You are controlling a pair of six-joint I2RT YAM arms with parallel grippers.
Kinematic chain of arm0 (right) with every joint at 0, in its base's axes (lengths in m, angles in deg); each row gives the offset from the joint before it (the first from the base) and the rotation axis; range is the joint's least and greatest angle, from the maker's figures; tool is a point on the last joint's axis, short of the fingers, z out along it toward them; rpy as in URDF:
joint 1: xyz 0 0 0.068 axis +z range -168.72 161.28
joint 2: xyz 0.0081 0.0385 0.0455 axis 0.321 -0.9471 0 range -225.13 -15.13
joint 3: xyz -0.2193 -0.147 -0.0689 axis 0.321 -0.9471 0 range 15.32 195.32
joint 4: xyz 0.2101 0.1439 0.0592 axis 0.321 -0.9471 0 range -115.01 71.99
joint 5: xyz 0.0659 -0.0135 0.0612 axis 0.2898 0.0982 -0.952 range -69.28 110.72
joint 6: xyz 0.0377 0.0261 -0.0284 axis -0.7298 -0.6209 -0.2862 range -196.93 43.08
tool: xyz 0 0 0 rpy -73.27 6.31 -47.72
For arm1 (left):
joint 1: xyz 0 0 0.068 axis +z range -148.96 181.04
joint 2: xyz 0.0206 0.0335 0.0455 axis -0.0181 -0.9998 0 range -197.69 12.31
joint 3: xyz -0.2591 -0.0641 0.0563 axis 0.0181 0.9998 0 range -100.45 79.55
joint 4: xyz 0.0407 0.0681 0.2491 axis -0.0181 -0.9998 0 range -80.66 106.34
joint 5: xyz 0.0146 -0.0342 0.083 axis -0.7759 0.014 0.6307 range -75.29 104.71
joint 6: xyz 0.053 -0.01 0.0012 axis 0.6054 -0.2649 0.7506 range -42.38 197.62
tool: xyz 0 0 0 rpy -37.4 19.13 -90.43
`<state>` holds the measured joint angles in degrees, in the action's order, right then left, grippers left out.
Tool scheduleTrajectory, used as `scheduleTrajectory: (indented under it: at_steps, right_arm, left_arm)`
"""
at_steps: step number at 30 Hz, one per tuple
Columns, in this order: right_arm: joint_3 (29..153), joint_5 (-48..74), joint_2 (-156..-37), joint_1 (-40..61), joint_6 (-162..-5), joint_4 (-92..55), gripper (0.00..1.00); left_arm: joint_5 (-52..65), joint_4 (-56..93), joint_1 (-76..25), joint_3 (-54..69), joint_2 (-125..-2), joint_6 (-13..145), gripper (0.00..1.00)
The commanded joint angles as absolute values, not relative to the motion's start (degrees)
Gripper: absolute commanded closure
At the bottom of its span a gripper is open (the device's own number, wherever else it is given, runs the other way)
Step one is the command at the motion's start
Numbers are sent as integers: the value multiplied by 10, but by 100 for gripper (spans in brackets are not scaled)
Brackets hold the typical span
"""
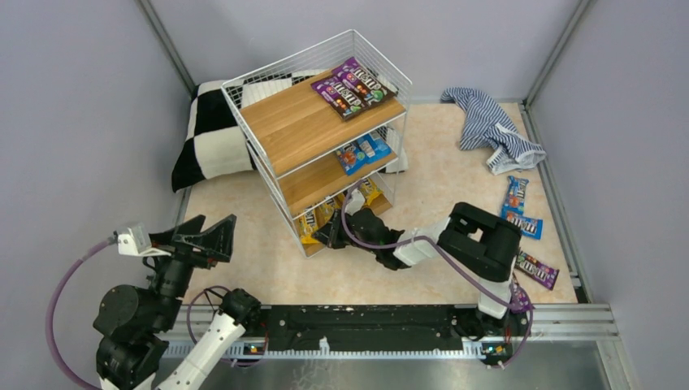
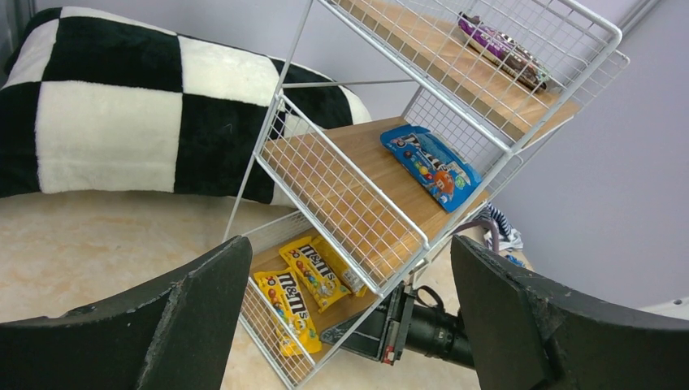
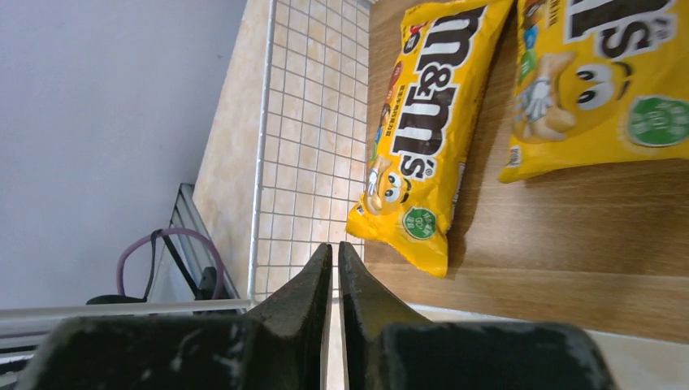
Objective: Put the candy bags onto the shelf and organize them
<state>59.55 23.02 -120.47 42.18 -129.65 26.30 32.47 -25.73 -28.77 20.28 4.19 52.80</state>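
Note:
The shelf point(image 1: 286, 122) stands at the middle back. Purple candy bags point(image 1: 353, 88) lie on its top board, blue ones point(image 1: 363, 151) on the middle board, yellow ones point(image 1: 323, 216) on the bottom board. My right gripper point(image 1: 335, 236) is at the front of the bottom tier; in the right wrist view it point(image 3: 335, 258) is shut and empty, just short of a yellow bag point(image 3: 422, 130), with a second yellow bag point(image 3: 593, 81) beside that one. My left gripper point(image 1: 213, 237) is open and empty, left of the shelf; in its own view it point(image 2: 349, 325) faces the yellow bags point(image 2: 292, 309).
Two blue bags point(image 1: 515, 195) point(image 1: 525, 225) and two purple bags point(image 1: 536, 270) lie on the floor at the right. A striped cloth point(image 1: 491, 126) lies at the back right. A checkered cushion point(image 1: 210, 134) sits behind the shelf's left side. Walls enclose the area.

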Motion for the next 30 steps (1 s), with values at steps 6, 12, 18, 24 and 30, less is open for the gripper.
scheduleTrajectory:
  at_steps: [6,12,18,24,30]
  right_arm:
    - [639,226,-1278,442,-1316,296,93]
    - [648,243,-1286,430,-1297,275,94]
    - [652,255,-1295,413,-1289,266,94]
    - [663,260,-1305,398,-1282,256,94]
    - [684,249,-1317,396,-1276,255,94]
  left_arm:
    - [319,-250,-291,199,35,528,2]
    - [321,-250,-291,193,31,532,2]
    - [322,-246,-291,193,28,534,2]
    - [320,-242,-291,195,21,535,2]
    - [316,-235,-290,200,19,535,2]
